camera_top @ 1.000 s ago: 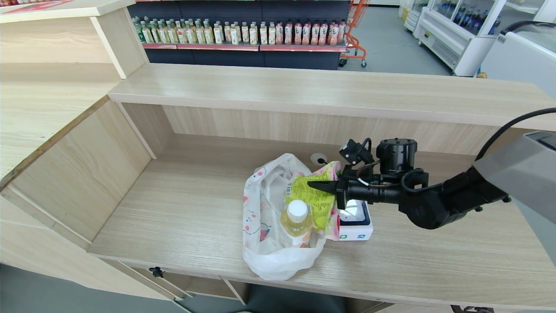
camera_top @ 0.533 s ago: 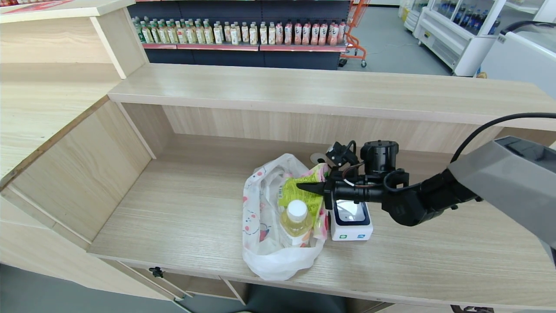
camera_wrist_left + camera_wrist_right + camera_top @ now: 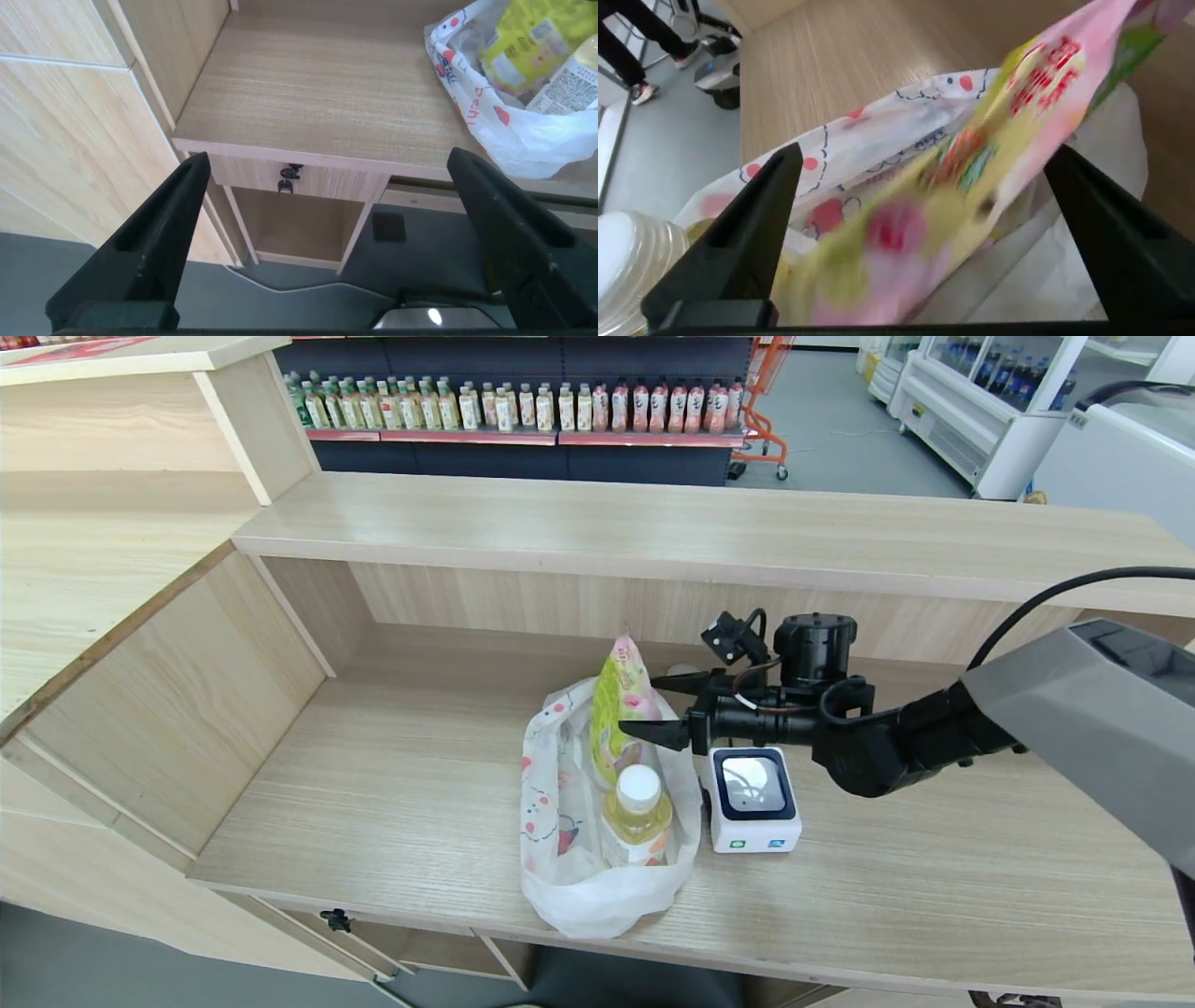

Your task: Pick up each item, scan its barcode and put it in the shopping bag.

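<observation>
Yellow-green, pink-edged pouch (image 3: 621, 705) stands upright in the white bag (image 3: 579, 887) — behind a white-capped bottle (image 3: 639, 807). Right claw (image 3: 644, 707) spread, just beside the pouch; left claw (image 3: 329, 163) — also spread.

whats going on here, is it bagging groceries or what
Yes, it is a checkout job. The right gripper hangs open right by a yellow-green snack packet that stands on end in the shopping bag on the counter. A white-capped bottle sits in the bag too, and the barcode scanner stands right beside it. The left gripper is open and empty, off by the counter's front edge.
</observation>
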Controlling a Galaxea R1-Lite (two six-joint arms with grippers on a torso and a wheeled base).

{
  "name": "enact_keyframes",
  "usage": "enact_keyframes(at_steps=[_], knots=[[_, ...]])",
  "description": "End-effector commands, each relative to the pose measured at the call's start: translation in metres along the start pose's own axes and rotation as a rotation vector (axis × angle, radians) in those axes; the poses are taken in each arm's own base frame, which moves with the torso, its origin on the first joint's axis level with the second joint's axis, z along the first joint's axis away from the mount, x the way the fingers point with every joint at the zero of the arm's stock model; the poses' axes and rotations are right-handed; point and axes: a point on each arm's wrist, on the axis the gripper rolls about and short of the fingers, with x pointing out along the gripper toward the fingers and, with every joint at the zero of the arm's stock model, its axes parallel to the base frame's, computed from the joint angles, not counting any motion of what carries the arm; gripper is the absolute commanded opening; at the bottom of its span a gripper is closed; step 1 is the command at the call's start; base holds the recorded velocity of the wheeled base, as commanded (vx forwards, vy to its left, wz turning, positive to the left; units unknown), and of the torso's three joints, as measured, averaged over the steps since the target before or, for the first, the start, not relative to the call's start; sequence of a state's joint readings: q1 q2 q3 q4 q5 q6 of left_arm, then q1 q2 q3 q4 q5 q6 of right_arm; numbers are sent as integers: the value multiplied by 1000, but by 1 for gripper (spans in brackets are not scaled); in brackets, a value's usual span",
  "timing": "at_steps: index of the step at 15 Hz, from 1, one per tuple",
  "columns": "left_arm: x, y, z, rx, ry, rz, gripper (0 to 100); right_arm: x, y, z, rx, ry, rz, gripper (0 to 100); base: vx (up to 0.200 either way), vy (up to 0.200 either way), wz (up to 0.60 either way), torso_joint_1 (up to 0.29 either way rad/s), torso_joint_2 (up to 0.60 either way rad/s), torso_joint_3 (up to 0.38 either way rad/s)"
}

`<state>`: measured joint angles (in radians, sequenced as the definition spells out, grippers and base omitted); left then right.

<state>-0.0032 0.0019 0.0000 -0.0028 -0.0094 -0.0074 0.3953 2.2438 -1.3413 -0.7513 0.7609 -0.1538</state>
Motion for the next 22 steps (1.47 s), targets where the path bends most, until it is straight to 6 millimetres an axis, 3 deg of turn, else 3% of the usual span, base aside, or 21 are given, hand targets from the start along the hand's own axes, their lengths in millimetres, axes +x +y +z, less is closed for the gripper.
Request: enact_keyframes(at_steps=[1,5,7,10,13,15,16,18,22], knots=[[0,0,0,0,-1,0,100,2,0,11,-21,-26,3,100,0,0,0,0,0,0],[0,0,0,0,-1,0,100,1,7,28,-42,-54,12,100,0,0,0,0,0,0],[0,0,0,0,-1,0,100,-17,15,62,-94,-108,-5,100,0,0,0,0,0,0],[0,0,0,0,-1,0,100,-85,31,102,-114,-124,-102,100,0,0,0,0,0,0],[0,0,0,0,-1,0,100,-169,67,117,43,-61,-227,100,0,0,0,0,0,0],[0,0,0,0,-1,0,100,-201,87,110,71,-36,-292,100,0,0,0,0,0,0],[0,0,0,0,-1,0,100,-226,110,105,74,-31,-371,100,0,0,0,0,0,0],[0,0,0,0,-1,0,100,-252,140,85,69,15,-475,100,0,0,0,0,0,0],[0,0,0,0,-1,0,100,-279,183,47,75,121,-742,100,0,0,0,0,0,0]])
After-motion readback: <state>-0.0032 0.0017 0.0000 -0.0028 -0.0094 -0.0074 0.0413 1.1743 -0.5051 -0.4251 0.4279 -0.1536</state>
